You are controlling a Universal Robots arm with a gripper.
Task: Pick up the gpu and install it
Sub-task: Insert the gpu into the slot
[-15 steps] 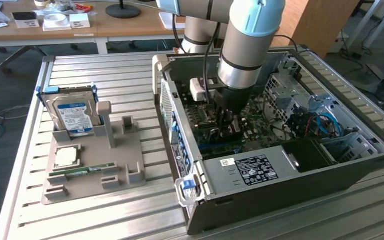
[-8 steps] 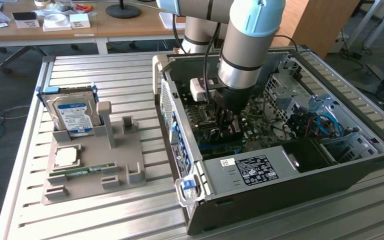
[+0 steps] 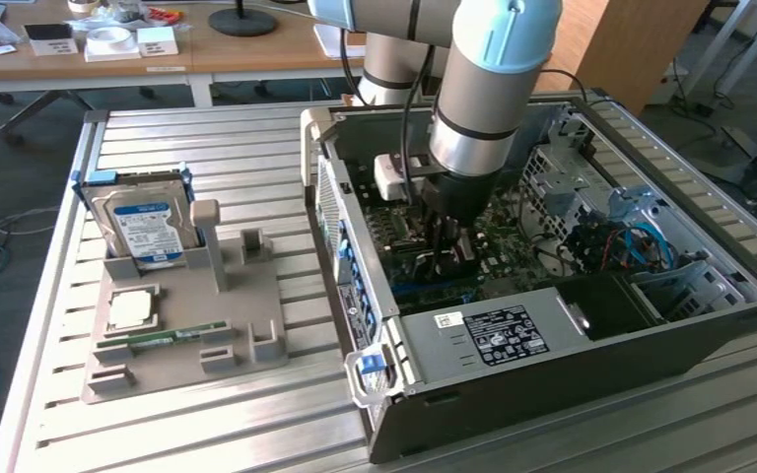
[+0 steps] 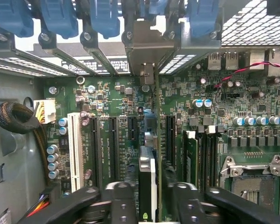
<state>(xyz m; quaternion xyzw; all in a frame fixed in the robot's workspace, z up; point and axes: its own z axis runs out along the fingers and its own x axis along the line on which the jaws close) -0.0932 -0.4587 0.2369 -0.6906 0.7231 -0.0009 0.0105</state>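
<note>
One gpu [image 4: 155,140] stands edge-on in its motherboard [image 4: 252,116] slot, bracket at the case's rear; the claw [image 4: 151,198] straddles it, grip uncertain; a half-seated card could tilt if released.

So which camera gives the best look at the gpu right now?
The wrist view. There the gpu shows edge-on, standing upright on the motherboard between the expansion slots, its pale metal bracket up at the case's rear openings, with the claw straddling it. In the exterior view the arm reaches into the case and blocks most of the card.
</note>
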